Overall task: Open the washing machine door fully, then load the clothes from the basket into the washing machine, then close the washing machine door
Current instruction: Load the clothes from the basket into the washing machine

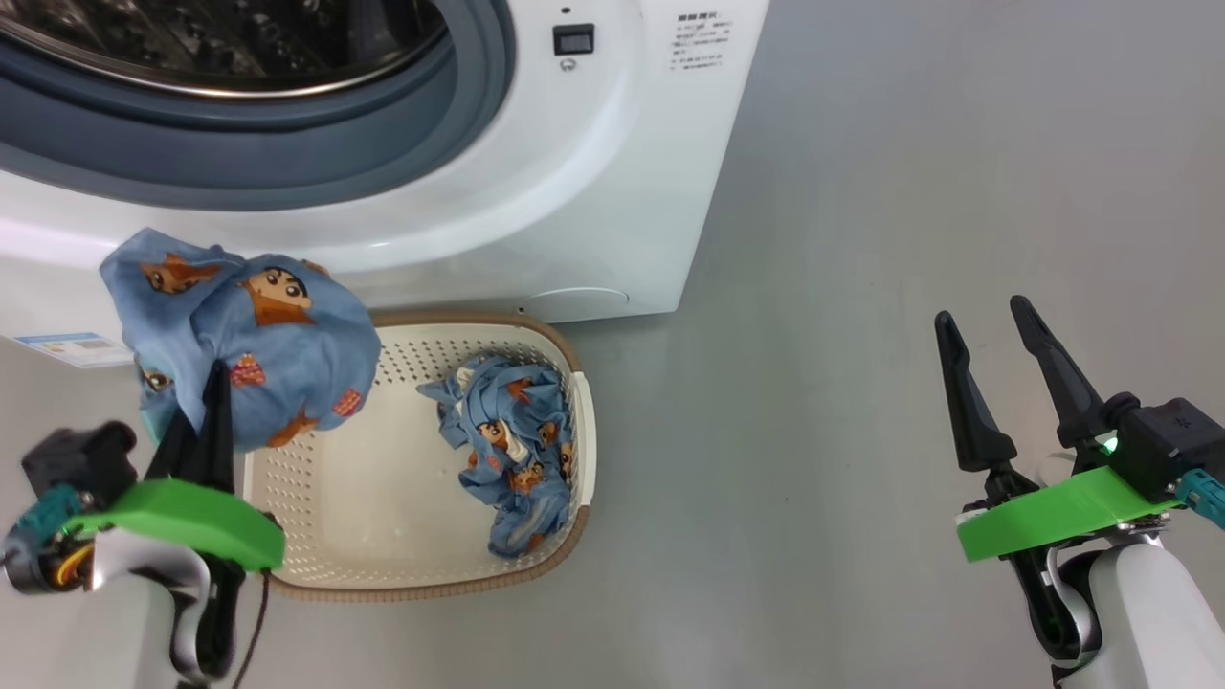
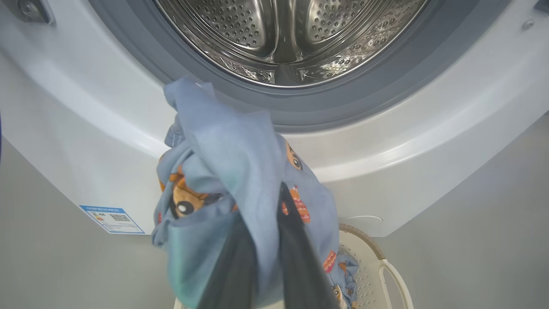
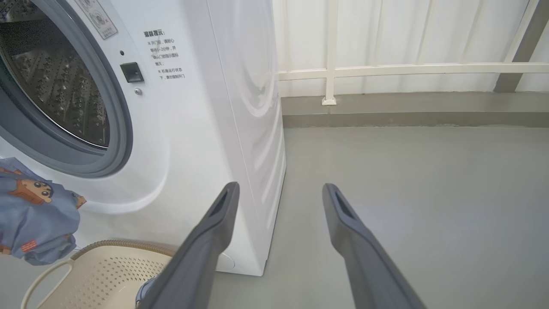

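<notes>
My left gripper (image 1: 212, 383) is shut on a light-blue garment (image 1: 249, 325) of the clothes, held bunched in the air above the basket's left end and just below the washing machine's open drum mouth (image 2: 283, 38). In the left wrist view the cloth (image 2: 240, 154) drapes over my fingers (image 2: 296, 249). More of the clothes (image 1: 512, 440) lie crumpled in the right half of the cream basket (image 1: 412, 359), which stands on the floor against the white washing machine (image 1: 536, 191). My right gripper (image 1: 981, 314) is open and holds nothing, over bare floor to the right. The washing machine door is out of view.
Grey floor (image 1: 861, 191) stretches to the right of the machine. A white railed wall (image 3: 386, 68) stands behind it. A blue label (image 2: 111, 219) and a round filter cover (image 1: 574, 301) sit low on the machine's front. The basket's handle (image 2: 394, 279) shows beneath the held garment.
</notes>
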`<state>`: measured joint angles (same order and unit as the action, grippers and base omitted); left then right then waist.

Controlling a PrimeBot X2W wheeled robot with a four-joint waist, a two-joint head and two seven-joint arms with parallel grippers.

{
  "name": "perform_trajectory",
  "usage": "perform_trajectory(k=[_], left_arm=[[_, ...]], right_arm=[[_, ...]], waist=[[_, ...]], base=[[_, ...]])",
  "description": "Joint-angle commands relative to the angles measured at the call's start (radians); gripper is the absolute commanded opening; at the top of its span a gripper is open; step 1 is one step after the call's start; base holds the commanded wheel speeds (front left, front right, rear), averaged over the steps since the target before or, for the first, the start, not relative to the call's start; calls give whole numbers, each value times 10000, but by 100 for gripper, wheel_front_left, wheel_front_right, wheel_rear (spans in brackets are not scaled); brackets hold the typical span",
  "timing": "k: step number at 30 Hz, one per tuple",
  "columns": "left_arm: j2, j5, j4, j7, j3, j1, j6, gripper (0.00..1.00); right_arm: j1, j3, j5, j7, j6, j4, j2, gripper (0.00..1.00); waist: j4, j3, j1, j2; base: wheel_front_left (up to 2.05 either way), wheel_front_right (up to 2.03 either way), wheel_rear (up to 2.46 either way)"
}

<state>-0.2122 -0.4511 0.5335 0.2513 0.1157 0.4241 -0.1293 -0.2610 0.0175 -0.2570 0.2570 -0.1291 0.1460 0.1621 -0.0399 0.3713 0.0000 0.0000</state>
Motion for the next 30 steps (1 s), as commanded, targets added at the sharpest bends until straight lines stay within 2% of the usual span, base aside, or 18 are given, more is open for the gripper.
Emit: perform_trajectory(k=[1,8,19,30], left_arm=[[-232,248,-594,104,-500,-337,-14,0],[308,977,-2613,104,-1292,-1771,-14,0],[1051,1664,-5034,104,-2073,-3703,-14,0],[1418,1732,-5975,105,-2448,-4390,-14,0]], right_arm=[[299,133,-131,48,-16,-246,117,100],[702,-94,-123,48,-16,-270,204,100],[1274,-309,-134,48,-16,-386,279,100],[1352,-378,-126,48,-16,-515,287,100]], waist=[[99,-128,0,0],[353,-560,0,0],[602,-1057,0,0],[647,-948,0,0]], base=[[0,0,0],[0,0,0],[0,0,0],[0,0,0]])
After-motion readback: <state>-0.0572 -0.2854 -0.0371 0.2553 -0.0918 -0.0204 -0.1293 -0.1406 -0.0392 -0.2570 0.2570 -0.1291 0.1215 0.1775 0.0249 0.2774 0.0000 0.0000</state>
